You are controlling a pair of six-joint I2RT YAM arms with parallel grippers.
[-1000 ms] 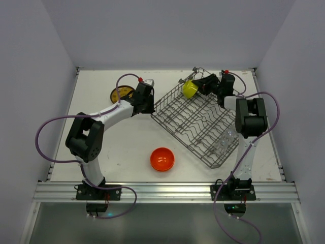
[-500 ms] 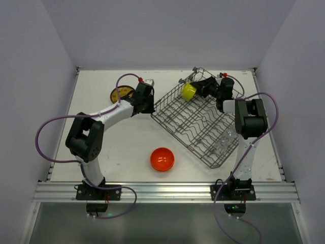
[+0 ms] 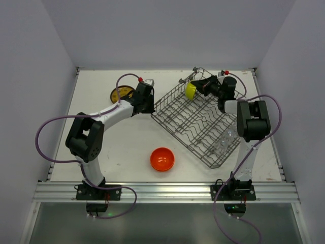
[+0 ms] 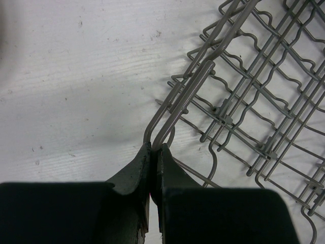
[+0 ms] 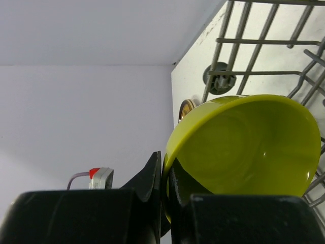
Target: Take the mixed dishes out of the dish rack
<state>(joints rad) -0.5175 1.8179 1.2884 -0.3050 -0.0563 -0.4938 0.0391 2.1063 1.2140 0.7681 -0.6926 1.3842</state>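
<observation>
A glossy orange bowl [image 3: 162, 159] is sitting upright on the table [image 3: 127, 147], well in front of both pincers. What seem to be clear glasses [image 3: 223, 142] are lying in the grey wire dish rack [image 3: 198, 122]. The left gripper [image 4: 153, 147] is pinching the rack's corner wire. Farther back, the right gripper [image 5: 165, 162] is squeezing the rim of the smooth yellow-green bowl [image 5: 249, 147], tilted over the rack's far edge.

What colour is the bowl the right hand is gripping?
Glossy yellow-green. The bowl, pinched at its rim by the right hand, shows best in the right wrist view.
</observation>
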